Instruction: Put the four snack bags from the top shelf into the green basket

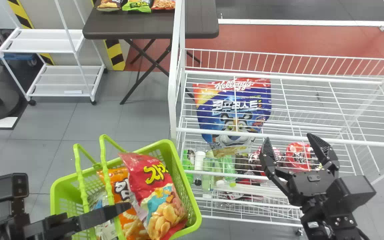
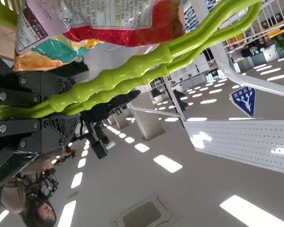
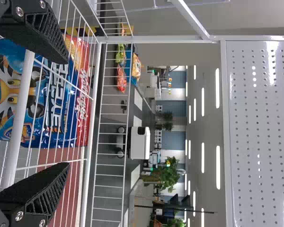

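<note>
My left gripper is over the green basket; in the left wrist view my left gripper is shut on the basket's two green handles. A red snack bag leans on an orange snack bag inside the basket, with a pale packet beside them. My right gripper stands open with nothing between its fingers, at the front edge of the rack's upper wire shelf. In the right wrist view my right gripper spreads before the shelf wires.
A large blue-and-red cereal bag shows through the rack's wires, left of the right gripper. Bottles and red packages stand lower down. Behind are a dark table with more snack bags and a white cart.
</note>
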You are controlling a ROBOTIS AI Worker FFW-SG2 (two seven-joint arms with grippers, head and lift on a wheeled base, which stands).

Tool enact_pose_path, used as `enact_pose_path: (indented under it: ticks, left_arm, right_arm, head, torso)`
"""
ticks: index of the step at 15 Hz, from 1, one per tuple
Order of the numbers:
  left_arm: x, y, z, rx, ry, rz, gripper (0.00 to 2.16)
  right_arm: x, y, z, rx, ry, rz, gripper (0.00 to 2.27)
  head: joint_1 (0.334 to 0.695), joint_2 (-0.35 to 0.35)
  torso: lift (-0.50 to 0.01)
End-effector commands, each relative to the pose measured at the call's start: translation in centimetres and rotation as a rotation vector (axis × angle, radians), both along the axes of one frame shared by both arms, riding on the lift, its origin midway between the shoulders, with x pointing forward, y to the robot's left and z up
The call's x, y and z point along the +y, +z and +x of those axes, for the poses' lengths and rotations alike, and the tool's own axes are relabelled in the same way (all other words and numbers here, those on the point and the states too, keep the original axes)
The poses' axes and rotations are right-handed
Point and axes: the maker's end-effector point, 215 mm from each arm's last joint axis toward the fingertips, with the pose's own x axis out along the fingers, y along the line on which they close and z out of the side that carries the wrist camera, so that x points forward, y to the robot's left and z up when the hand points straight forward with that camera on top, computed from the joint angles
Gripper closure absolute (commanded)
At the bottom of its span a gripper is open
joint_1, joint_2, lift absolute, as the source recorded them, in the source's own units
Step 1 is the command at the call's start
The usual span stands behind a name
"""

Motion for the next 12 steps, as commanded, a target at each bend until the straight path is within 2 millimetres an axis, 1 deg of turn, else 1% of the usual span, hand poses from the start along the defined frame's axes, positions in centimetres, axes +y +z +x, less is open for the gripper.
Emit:
enact_pose_path:
  ticks: [1,8,11,12]
  left_arm:
    - [-0.06,0.27,-0.2,-0.005,-0.006,-0.007,2.15]
    - [0.03,0.31,-0.22,-0.003,-0.008,-0.007,2.15]
    - [-0.04,0.34,-0.49,0.0,-0.01,-0.007,2.15]
    - [-0.07,0.35,-0.64,0.003,-0.01,-0.008,2.15]
  right_arm:
    - [-0.03,-0.59,0.01,0.025,-0.001,0.0,0.03]
    - [0.6,-1.14,0.13,0.061,0.007,0.002,0.03]
    - [0.8,-1.54,0.19,0.078,0.005,0.008,0.03]
    - [0.81,-1.35,0.18,0.075,0.005,0.008,0.03]
  head:
    - [0.695,-0.007]
    - [0.695,-0.002]
    - [0.695,0.004]
    - [0.695,0.005]
  torso:
    - [0.0]
    - [0.0]
    - [0.0]
    - [0.0]
